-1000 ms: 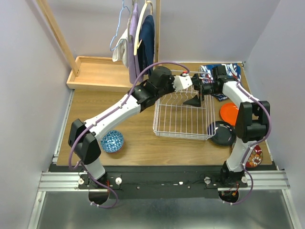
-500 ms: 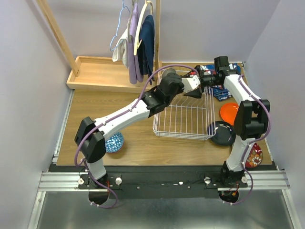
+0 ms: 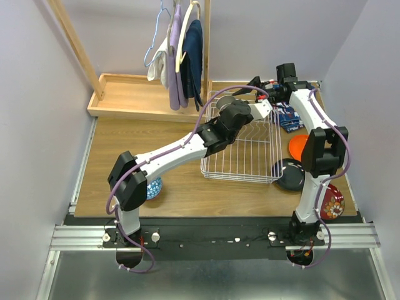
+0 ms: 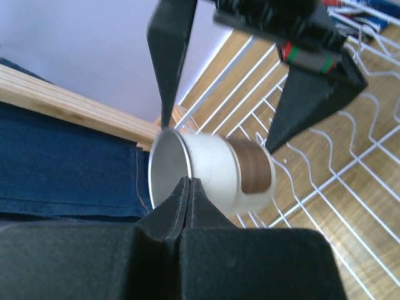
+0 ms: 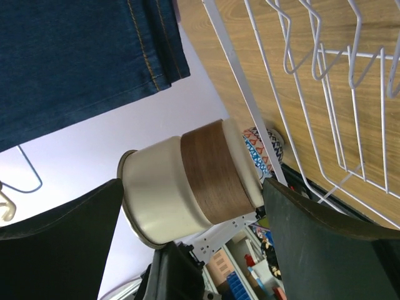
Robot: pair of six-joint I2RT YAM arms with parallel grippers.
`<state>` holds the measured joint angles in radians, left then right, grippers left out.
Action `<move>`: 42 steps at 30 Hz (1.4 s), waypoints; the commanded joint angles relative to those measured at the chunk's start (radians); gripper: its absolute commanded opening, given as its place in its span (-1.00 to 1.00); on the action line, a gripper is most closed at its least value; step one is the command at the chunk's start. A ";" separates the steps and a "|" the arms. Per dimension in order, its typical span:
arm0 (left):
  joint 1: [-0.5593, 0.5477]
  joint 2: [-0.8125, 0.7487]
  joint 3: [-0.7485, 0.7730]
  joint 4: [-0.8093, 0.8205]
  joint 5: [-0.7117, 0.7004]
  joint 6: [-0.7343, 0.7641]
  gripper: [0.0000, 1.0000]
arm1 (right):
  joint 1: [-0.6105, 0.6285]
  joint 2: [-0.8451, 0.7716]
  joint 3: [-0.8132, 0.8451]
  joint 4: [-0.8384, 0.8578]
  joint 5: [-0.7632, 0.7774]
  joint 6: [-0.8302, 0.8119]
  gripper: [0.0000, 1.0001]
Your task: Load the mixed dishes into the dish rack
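Note:
The tan-brown cup [image 4: 215, 174] lies on its side in the air over the far left corner of the white wire dish rack [image 3: 240, 156]. My left gripper [image 4: 185, 182] is shut, pinching the cup's rim. My right gripper [image 5: 187, 206] is open, one finger on each side of the cup [image 5: 190, 181], not touching it. In the top view the cup [image 3: 225, 100] shows between the left gripper [image 3: 231, 108] and the right gripper [image 3: 244, 92]. The blue bowl [image 3: 152, 186] sits half hidden behind the left arm. The orange plate [image 3: 299, 147], the black plate [image 3: 291, 175] and a dark red dish [image 3: 332, 204] lie right of the rack.
A blue-red patterned cloth [image 3: 289, 114] lies behind the rack's far right corner. A shallow wooden tray [image 3: 128, 95] stands at the far left. Clothes on hangers [image 3: 181, 53] dangle just left of the cup. The rack's upright tines [image 5: 325, 69] are close under the right gripper.
The left arm has swung right along the rack's far edge with the cup. The right gripper has moved back, now open around the cup.

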<state>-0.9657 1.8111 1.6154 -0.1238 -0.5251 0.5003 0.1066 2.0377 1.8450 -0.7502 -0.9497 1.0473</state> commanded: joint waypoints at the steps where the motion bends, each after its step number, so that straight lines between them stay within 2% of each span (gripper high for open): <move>1: -0.013 0.043 0.070 0.085 -0.035 -0.016 -1.00 | 0.018 0.001 0.005 -0.043 0.017 0.008 0.99; 7: -0.018 0.073 0.124 0.041 0.019 -0.058 -1.00 | 0.019 0.003 -0.021 0.006 -0.017 0.028 0.99; 14: -0.018 0.059 0.090 -0.057 0.100 -0.138 -1.00 | 0.019 0.036 0.037 0.083 -0.035 0.019 1.00; 20: -0.002 -0.001 0.035 -0.097 0.138 -0.170 -1.00 | -0.008 0.064 0.056 -0.003 0.074 -0.107 1.00; 24: 0.022 -0.056 -0.002 -0.129 0.187 -0.180 -1.00 | -0.031 0.105 0.117 -0.057 0.199 -0.216 1.00; 28: 0.050 -0.099 -0.023 -0.174 0.259 -0.195 -1.00 | -0.071 0.159 0.252 -0.103 0.337 -0.322 1.00; 32: 0.062 -0.119 -0.049 -0.195 0.296 -0.203 -1.00 | -0.090 0.260 0.469 -0.130 0.417 -0.427 1.00; 37: 0.085 -0.139 -0.046 -0.240 0.347 -0.227 -1.00 | -0.085 0.265 0.508 -0.135 0.448 -0.594 1.00; 38: 0.090 -0.145 -0.043 -0.249 0.371 -0.230 -0.84 | -0.085 0.228 0.460 -0.071 0.466 -0.618 0.99; 39: 0.107 -0.150 -0.042 -0.266 0.388 -0.232 -0.52 | -0.084 0.181 0.281 -0.007 0.480 -0.636 0.99; 40: 0.114 -0.159 -0.040 -0.276 0.405 -0.233 -0.20 | -0.081 0.065 0.190 0.068 0.479 -0.661 0.97; 41: 0.122 -0.167 -0.040 -0.283 0.416 -0.235 -0.11 | -0.079 0.017 0.119 0.181 0.457 -0.684 0.93; 42: 0.131 -0.173 -0.046 -0.287 0.421 -0.236 0.00 | -0.073 -0.020 0.061 0.208 0.424 -0.726 0.90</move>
<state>-0.8761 1.6997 1.5730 -0.3511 -0.1978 0.2840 0.0166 2.2192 2.1544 -0.7563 -0.5346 0.5011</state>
